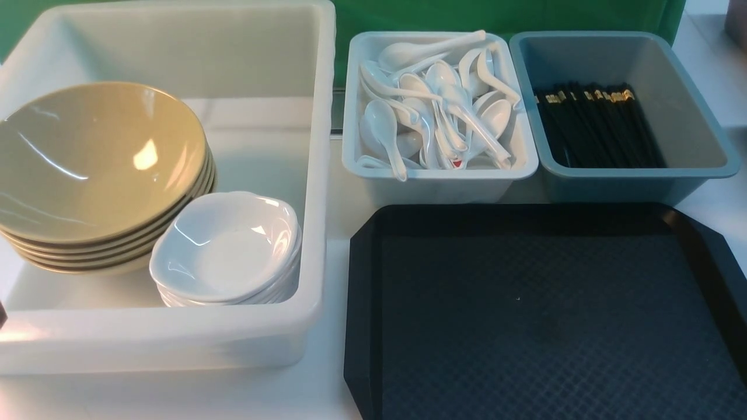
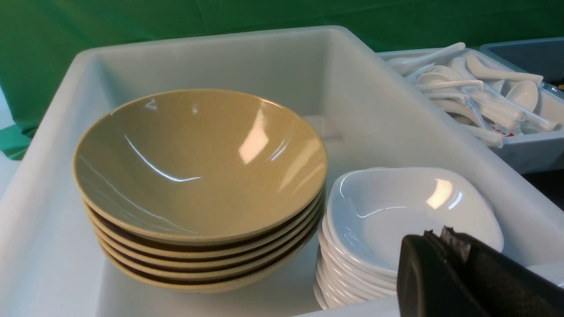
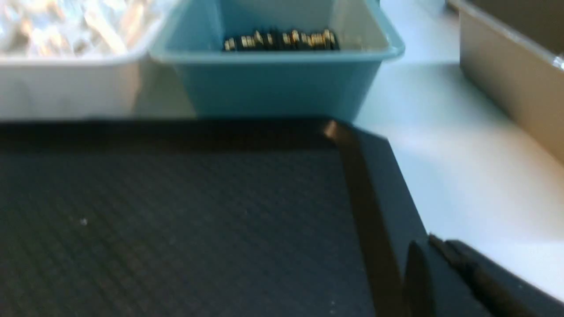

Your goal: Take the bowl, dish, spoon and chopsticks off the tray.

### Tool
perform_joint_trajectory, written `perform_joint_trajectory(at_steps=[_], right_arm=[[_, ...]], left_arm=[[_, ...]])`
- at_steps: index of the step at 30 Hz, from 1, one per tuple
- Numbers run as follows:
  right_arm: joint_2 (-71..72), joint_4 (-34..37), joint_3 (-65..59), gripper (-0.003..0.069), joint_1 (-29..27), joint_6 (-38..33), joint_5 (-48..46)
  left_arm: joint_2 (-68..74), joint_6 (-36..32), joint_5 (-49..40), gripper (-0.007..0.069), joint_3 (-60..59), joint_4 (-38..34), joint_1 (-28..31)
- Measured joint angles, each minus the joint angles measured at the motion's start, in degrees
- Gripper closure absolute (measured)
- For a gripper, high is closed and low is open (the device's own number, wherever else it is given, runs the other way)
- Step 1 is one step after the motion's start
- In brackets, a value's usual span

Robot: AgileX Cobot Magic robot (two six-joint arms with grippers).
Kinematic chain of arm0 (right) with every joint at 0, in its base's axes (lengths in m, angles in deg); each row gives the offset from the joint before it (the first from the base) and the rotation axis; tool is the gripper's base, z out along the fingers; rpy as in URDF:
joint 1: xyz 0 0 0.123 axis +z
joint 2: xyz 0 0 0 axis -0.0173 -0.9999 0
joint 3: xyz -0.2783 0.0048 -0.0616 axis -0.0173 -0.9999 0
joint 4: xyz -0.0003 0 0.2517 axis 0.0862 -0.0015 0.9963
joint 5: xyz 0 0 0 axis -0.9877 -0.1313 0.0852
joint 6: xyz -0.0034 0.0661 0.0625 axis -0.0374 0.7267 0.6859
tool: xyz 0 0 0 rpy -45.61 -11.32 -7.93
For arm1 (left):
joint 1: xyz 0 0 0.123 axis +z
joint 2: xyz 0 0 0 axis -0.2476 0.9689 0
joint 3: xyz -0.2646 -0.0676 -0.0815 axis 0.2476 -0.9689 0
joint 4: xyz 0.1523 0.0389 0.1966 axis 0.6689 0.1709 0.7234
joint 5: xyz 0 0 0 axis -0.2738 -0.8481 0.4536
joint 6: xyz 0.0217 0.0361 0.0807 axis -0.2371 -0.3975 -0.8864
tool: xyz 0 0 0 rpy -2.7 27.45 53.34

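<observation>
The black tray (image 1: 543, 326) lies at the front right with nothing on it; its textured floor (image 3: 176, 220) fills the lower left of the right wrist view. An olive-tan bowl (image 1: 93, 157) tops a stack of several in the white tub. Beside it, a white dish (image 1: 227, 245) tops a stack of dishes (image 2: 410, 211). White spoons (image 1: 437, 111) fill the pale bin. Black chopsticks (image 1: 595, 122) lie in the blue-grey bin. My left gripper (image 2: 436, 233) is shut and empty, over the tub's near wall by the dishes. By the tray's right rim, my right gripper (image 3: 434, 240) is shut and empty.
The big white tub (image 1: 315, 175) stands at the left. The spoon bin (image 1: 437, 175) and the blue-grey bin (image 1: 700, 116) stand side by side behind the tray. A grey-brown box (image 3: 506, 79) stands further right. Green cloth hangs at the back.
</observation>
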Motion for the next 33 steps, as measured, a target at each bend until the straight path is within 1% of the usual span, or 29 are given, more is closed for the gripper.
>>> perform_joint_trajectory(at_steps=[3,12,33], right_arm=[[0.0,0.0,0.0,0.0626,-0.5,-1.1,-0.1],[0.0,0.0,0.0,0.0626,-3.1,-1.2,-0.1],[0.0,0.0,0.0,0.0625,-3.7,-1.3,-0.1]], left_arm=[[0.0,0.0,0.0,0.0636,0.0,0.0,0.0],[0.0,0.0,0.0,0.0636,0.0,0.0,0.0],[0.0,0.0,0.0,0.0636,0.0,0.0,0.0]])
